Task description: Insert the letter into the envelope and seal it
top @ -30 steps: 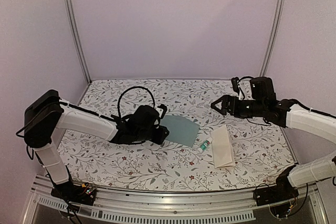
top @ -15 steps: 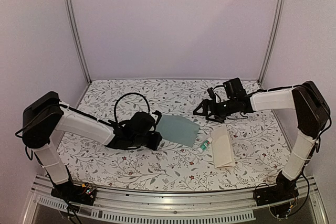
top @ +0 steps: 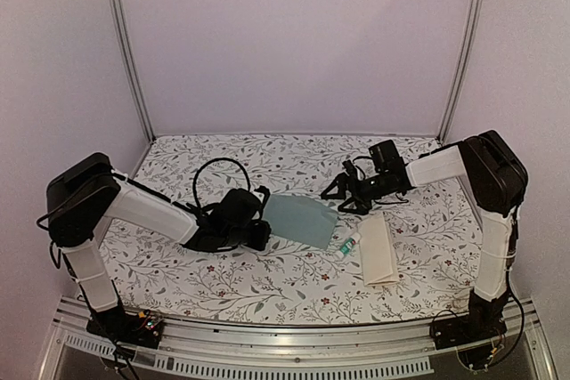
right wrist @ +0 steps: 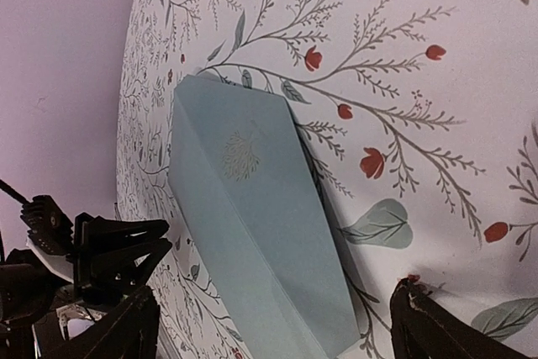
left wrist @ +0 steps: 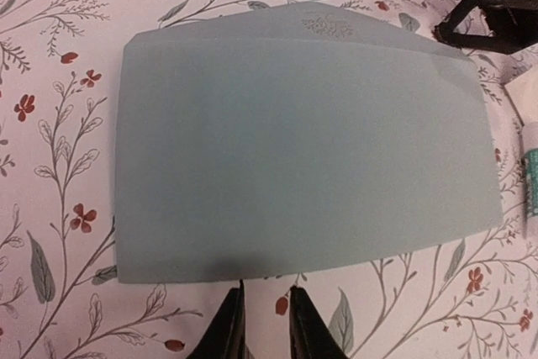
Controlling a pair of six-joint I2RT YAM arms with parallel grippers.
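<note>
Bench inventory as I read it from my station:

- **The envelope** (top: 305,220): lies flat on the floral tablecloth (top: 223,273) near mid-table, with a faint leaf mark by its far edge. Nothing rests on it.
- **Left gripper** (left wrist: 265,292): low on the cloth at the envelope's left edge. Its fingers are drawn nearly together with a thin strip of cloth showing between them, and they hold nothing. The tips stop just short of the paper.
- **Right gripper** (top: 340,198): at the envelope's far right corner, fingers spread wide and holding nothing. I cannot tell whether it touches the paper.
- **The letter** (top: 378,248): folded into a narrow pale strip, on the cloth to the right of the envelope and apart from both grippers.
- **Glue stick** (top: 347,244): small, white and green, lying between envelope and letter, just beside the letter's left edge.
- **Black cable** (top: 218,175): loops up over the left arm's wrist.
</note>
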